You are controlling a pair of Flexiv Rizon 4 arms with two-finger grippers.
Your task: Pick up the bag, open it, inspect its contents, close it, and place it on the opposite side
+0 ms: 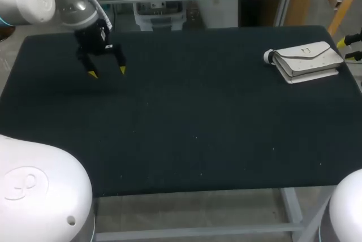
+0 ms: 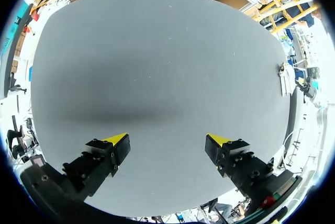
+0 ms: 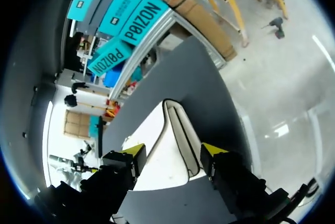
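The bag point(image 1: 305, 61) lies at the far right corner of the worktop point(image 1: 186, 129). The right jaws stand wide just beside it; the left jaws, wide and empty, hang near the far left. I think a skewed closing may push the bag off the edge.

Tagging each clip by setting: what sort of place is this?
Most likely a robotics lab or test bench, not a home. A dark-covered table on a bare metal frame carries a white bag, and two robot arms stand at it, the left gripper and right gripper both yellow-tipped and open.
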